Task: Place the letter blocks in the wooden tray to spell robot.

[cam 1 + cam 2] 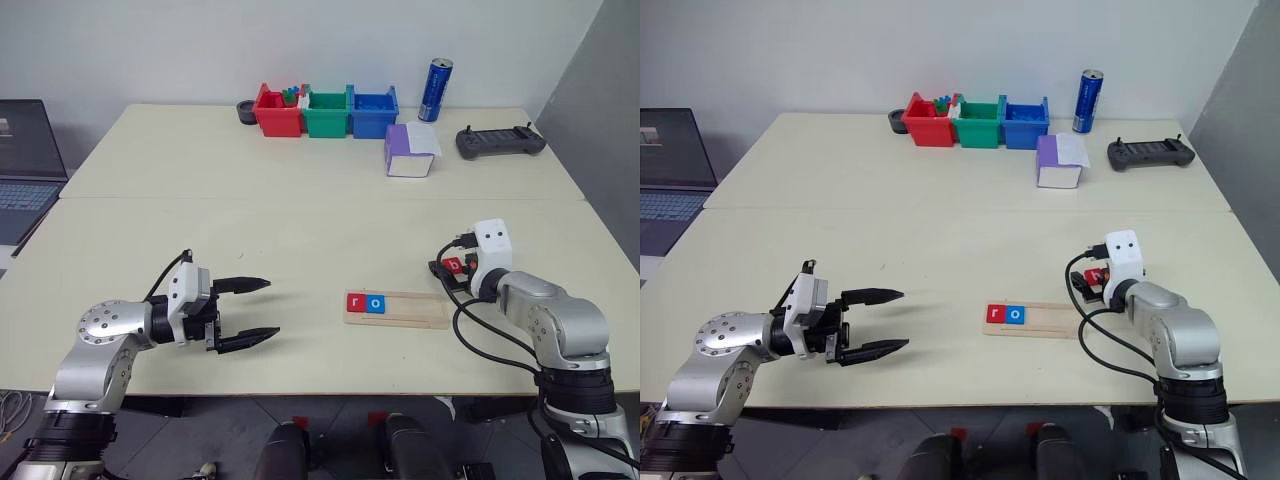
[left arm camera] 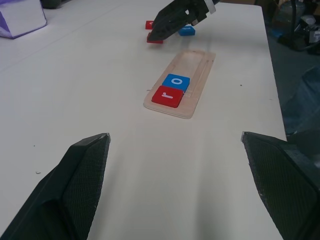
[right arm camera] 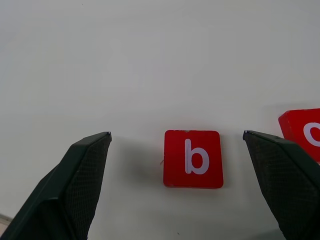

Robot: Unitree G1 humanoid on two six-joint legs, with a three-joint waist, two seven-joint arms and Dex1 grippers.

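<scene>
Two letter blocks, a red "r" (image 2: pixel 168 96) and a blue "o" (image 2: pixel 176 81), are already seated at one end of the wooden tray (image 2: pixel 197 70); three slots are left unfilled. The red "b" block (image 3: pixel 193 158) lies on the table (image 1: pixel 250 230) between the spread fingers of the right pincer (image 3: pixel 177 145), ungrasped, with another red block (image 3: pixel 305 132) just beside it. The left pincer (image 1: pixel 248 312) is held released and empty, well apart from the tray.

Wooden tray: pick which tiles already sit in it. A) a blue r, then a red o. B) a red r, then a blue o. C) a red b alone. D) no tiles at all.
B: the wooden tray holds a red r tile at one end with a blue o tile right beside it; the red b tile lies on the table between the open right gripper's fingers.
</scene>
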